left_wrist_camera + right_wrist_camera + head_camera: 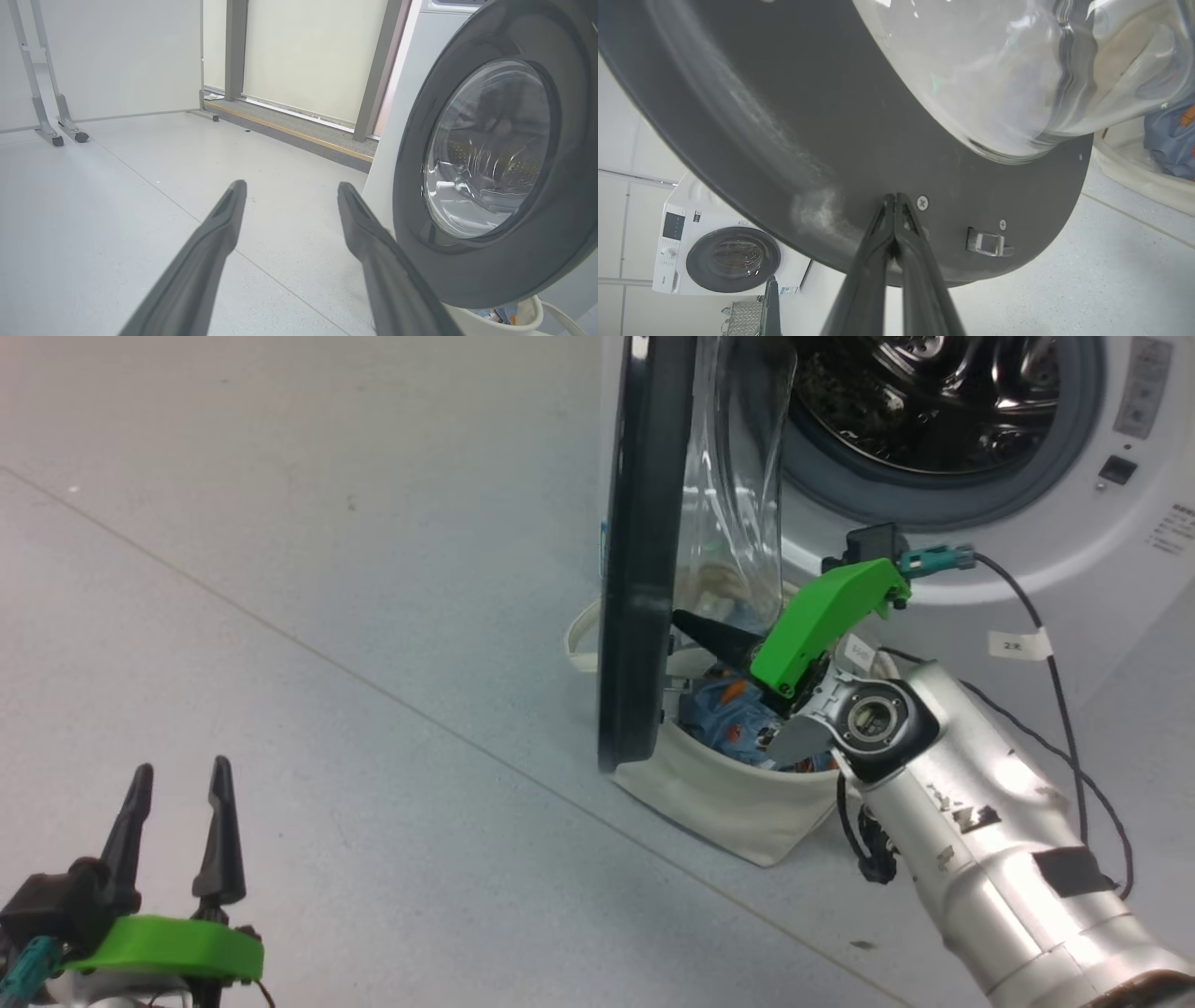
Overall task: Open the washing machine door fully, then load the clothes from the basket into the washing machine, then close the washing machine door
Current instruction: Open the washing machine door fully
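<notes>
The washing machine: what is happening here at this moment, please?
The robot is working on the washing machine door. Its right gripper, jaws shut, has its tips against the door's inner face, close to the latch, apparently to push it wider. The door stands partly open above the basket, and the blue clothes lie in the basket, not yet loaded. The left gripper hangs open over the floor, touching nothing.

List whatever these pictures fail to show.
Clothes in the basket: head view, mostly hidden by the washing machine door and right gripper; amount unknown.
Printed text on the washing machine: head view, too small, cut by right edge.
Drum: head view, top cut off by the upper edge.
</notes>
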Available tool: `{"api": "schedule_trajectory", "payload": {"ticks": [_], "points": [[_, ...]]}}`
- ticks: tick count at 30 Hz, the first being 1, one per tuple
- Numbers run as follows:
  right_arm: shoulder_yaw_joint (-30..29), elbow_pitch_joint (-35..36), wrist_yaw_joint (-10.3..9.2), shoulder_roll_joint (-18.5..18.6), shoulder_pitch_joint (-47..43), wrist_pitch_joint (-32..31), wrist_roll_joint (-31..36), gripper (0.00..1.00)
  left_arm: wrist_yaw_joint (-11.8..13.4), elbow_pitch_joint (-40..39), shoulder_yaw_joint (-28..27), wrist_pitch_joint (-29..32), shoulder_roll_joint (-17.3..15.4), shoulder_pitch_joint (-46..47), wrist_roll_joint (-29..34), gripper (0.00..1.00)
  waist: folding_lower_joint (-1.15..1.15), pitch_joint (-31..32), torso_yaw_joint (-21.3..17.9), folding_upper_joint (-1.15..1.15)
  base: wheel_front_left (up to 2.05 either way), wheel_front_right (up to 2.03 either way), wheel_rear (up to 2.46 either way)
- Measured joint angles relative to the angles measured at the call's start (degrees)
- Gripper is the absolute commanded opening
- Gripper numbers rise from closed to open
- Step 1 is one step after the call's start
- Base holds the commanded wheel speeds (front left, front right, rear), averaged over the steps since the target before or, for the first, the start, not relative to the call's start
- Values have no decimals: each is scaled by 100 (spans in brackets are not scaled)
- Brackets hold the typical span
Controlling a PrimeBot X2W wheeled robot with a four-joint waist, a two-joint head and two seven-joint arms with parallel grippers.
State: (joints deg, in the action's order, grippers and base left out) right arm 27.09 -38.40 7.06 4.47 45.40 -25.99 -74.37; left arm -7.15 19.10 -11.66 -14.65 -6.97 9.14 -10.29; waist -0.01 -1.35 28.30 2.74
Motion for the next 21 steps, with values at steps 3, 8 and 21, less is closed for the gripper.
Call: {"api": "schedule_trajectory", "payload": {"ticks": [3,8,21], "points": [[159,0,0,-18,6,19,-93,0,7,-121,-38,0,-11,0,-25,100,2,-97,49,0,0,0,0],[353,-35,0,-12,175,90,-213,0,15,-314,-153,0,16,-79,-59,100,2,-273,126,0,0,0,0],[1079,-53,0,-15,617,307,-798,0,109,-669,-405,-1,137,-253,-153,100,2,-564,271,0,0,0,0]]}}
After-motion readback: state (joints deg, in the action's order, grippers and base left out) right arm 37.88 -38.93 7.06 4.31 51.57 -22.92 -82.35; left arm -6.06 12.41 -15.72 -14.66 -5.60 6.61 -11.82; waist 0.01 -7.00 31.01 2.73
